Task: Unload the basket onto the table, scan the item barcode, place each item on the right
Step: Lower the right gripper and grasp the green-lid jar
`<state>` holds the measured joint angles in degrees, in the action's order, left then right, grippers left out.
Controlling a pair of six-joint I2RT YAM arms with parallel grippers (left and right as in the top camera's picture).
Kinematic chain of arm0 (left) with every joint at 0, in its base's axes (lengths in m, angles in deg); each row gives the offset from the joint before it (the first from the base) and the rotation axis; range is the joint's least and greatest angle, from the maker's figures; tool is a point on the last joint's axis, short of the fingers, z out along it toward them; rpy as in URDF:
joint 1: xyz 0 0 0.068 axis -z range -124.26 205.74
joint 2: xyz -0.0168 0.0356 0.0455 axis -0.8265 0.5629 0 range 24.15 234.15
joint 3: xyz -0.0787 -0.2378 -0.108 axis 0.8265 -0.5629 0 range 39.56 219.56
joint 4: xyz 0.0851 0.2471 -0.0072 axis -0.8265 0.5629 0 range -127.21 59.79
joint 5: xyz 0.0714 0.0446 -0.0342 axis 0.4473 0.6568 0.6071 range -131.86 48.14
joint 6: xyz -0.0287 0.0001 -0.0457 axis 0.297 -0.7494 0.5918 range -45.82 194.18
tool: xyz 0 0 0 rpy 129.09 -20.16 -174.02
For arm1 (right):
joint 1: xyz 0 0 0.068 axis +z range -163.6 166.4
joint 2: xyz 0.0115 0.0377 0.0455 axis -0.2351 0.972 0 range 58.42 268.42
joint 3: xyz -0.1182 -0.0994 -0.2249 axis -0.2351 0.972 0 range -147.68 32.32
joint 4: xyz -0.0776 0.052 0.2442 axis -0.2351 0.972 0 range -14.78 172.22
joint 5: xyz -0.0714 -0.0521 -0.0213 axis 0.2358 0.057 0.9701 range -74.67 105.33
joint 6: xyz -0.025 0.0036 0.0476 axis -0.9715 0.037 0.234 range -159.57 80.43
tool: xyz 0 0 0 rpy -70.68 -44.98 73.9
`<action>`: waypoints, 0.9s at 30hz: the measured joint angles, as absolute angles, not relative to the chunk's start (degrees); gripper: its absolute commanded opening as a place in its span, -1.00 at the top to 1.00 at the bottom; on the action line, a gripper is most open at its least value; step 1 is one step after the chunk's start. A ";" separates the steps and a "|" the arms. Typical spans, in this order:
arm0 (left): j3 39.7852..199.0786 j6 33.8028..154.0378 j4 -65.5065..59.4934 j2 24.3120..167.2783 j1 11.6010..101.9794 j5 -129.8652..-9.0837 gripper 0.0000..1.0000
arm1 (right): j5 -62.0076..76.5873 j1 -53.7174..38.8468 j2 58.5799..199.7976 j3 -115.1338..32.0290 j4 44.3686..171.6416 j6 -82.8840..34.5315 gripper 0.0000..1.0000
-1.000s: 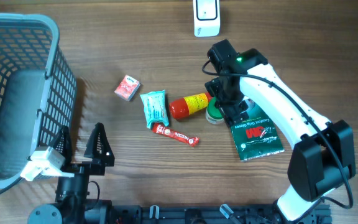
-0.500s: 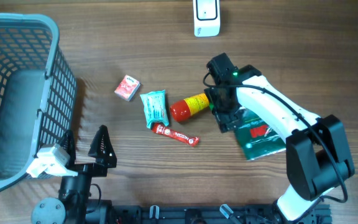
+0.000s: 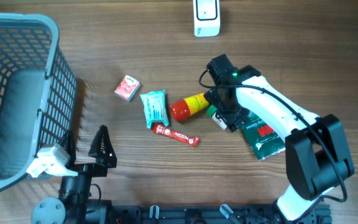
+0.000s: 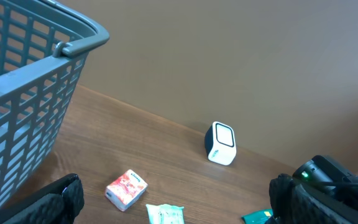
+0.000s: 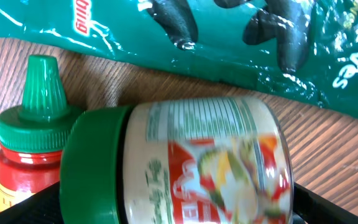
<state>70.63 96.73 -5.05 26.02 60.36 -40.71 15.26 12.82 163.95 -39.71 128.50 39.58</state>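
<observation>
On the right side of the table (image 3: 316,50), the right gripper (image 3: 221,112) is down over a jar (image 5: 197,165) that lies on its side on the wood. From the wrist camera I see the jar with its green lid pointing to the left of the picture. It fills the whole space between the two dark fingers (image 5: 340,210), which stand wide apart on either side of it. The jaws are spread nearly as far as they go. Whether the fingers touch the jar I cannot tell. Just beside the lid lies a red bottle (image 5: 23,155) with a green cap. Beyond the jar is a green glove pack (image 3: 265,134), flat on the table and partly under the arm. From above, the jar is partly hidden by the gripper; its green lid and part of its white body show between the bottle and the pack. The scanner (image 3: 206,17) stands at the far edge of the table, well apart from the jar. To the left of the bottle are a teal packet (image 3: 154,109), a red sachet (image 3: 176,134) and a small red box (image 3: 127,88). The left gripper (image 3: 81,146) is well above the table at the near edge, just beside the basket (image 3: 23,23), with its fingers spread wide and nothing between them.
</observation>
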 measured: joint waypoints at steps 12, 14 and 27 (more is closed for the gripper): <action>70.63 96.73 -5.05 26.02 60.36 -40.71 -1.00 | 15.80 12.82 163.95 -39.71 127.29 22.49 -1.00; 70.63 96.73 -5.05 26.02 60.36 -40.71 -1.00 | 15.82 12.82 163.95 -39.71 127.23 20.24 -0.99; 70.63 96.73 -5.05 26.02 60.36 -40.71 -1.00 | 18.60 12.82 163.95 -32.34 119.82 16.39 -0.72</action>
<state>70.63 96.73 -5.05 26.02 60.36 -40.71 18.60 12.82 163.95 -32.34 119.82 16.39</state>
